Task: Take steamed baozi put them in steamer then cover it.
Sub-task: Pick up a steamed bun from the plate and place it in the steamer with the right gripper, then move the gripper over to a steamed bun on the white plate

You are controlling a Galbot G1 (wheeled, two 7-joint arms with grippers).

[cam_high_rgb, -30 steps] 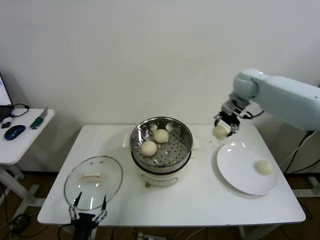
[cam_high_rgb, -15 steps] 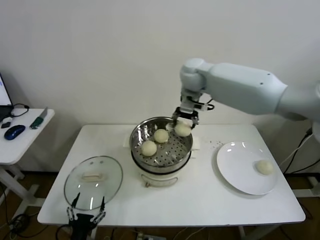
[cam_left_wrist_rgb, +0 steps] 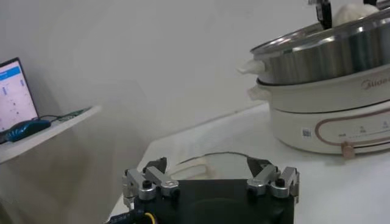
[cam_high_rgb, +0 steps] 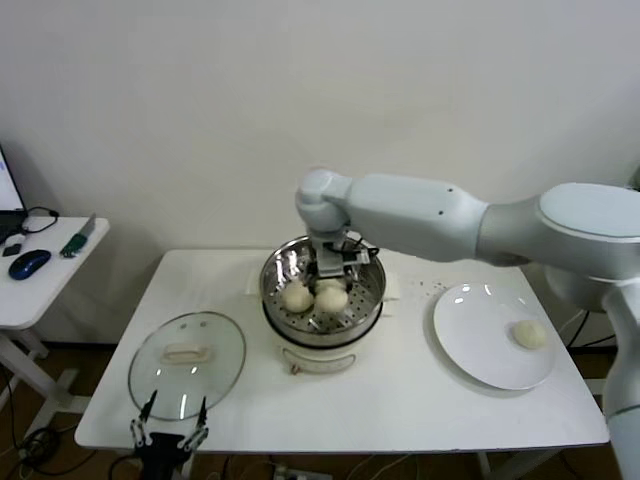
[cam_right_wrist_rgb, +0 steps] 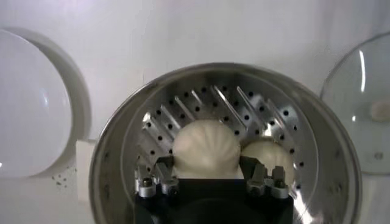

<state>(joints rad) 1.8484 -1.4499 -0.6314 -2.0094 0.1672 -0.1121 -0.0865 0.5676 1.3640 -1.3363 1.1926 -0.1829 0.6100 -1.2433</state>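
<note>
Little can be read here. In the left wrist view the cream-white base of the steamer (cam_left_wrist_rgb: 341,112) carries faint grey lettering near its upper right edge, cut off by the picture's border and too small to spell out. Lower on the same base sits a small white sticker with a dark code square and tiny print, also unreadable. The curved control panel beside it shows small pale marks, not legible. A laptop screen (cam_left_wrist_rgb: 13,91) shows blue and white fields with no readable words.
</note>
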